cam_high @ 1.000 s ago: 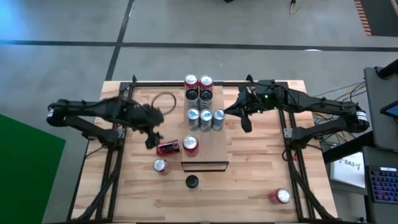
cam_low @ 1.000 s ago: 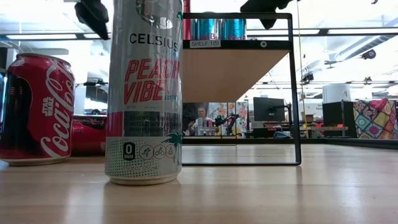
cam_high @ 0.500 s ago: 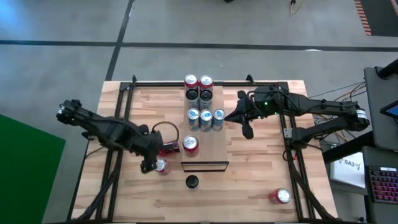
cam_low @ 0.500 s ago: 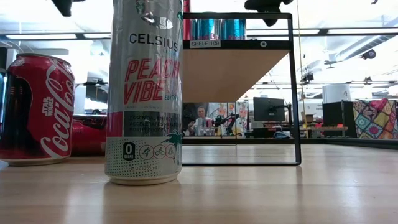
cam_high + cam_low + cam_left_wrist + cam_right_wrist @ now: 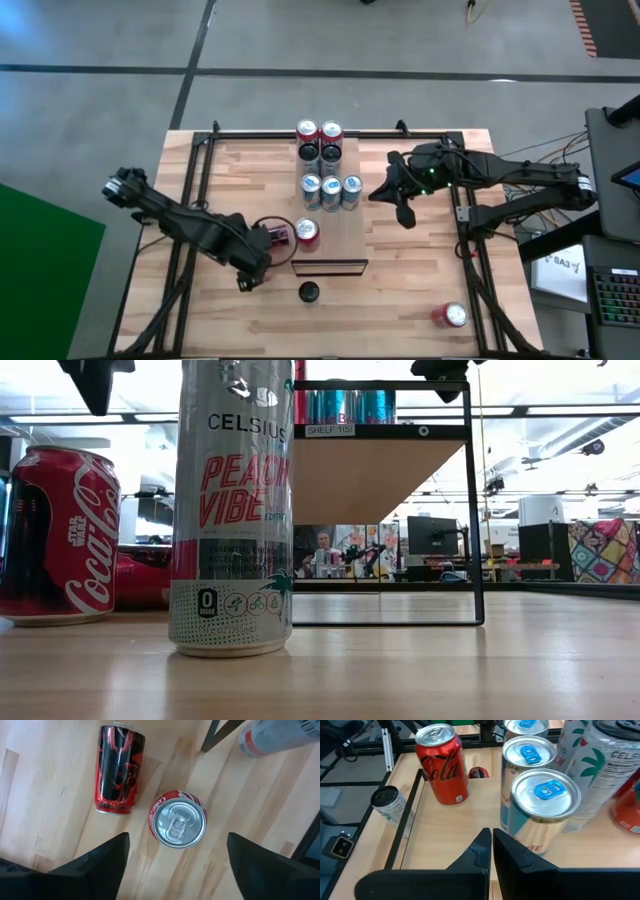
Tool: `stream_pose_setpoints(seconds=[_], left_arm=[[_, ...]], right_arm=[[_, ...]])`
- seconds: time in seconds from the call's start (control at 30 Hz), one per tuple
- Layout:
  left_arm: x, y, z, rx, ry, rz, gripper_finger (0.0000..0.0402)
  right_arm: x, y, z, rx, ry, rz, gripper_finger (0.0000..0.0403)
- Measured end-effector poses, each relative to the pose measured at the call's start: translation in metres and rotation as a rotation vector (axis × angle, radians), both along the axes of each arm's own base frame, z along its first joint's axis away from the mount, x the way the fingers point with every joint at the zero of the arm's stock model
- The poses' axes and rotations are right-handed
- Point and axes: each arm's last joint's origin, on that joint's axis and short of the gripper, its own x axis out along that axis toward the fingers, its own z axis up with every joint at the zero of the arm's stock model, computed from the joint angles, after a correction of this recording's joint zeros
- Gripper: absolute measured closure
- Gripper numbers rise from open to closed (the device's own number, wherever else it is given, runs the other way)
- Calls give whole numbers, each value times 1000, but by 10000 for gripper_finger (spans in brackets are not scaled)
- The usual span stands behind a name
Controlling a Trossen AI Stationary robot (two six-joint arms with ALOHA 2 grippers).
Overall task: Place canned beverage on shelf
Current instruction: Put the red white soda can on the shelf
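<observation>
From above, the upright red can beside the shelf (image 5: 330, 215) is covered by the left gripper (image 5: 250, 272); it is seen in the left wrist view (image 5: 177, 825), standing between the wide-spread fingers (image 5: 100, 865), untouched, with a second red can (image 5: 117, 769) lying on its side next to it. Nothing is held. The right gripper (image 5: 403, 212) hangs right of the shelf, its fingers (image 5: 480, 851) pressed together and empty. On the shelf eight cans are counted: two red and two dark at the far end, three blue-topped (image 5: 330, 190) in the middle, one red (image 5: 306, 233) near. A tall Celsius can (image 5: 232, 510) stands at the near table edge, and one more red can (image 5: 450, 316) stands far right.
</observation>
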Motion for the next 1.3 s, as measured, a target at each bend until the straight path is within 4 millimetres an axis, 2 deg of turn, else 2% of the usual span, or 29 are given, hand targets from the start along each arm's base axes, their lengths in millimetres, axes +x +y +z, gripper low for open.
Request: stream_pose_setpoints(seconds=[0.2, 0.33, 0.6, 1.03, 1.3], left_arm=[[1, -9, -7, 44, 18, -50, 48], [-3, -16, -13, 93, 20, -87, 29], [-4, -27, -31, 125, -25, -115, 27], [-7, -25, -72, 140, -5, -119, 27], [-7, -25, -88, 130, -24, -121, 27]], right_arm=[[0, 2, 0, -3, 3, 11, 394], [0, 2, 0, -5, 3, 12, 394], [0, 2, 0, -2, 3, 10, 394], [0, 2, 0, 7, 4, 4, 394], [0, 2, 0, 11, 5, 2, 394]])
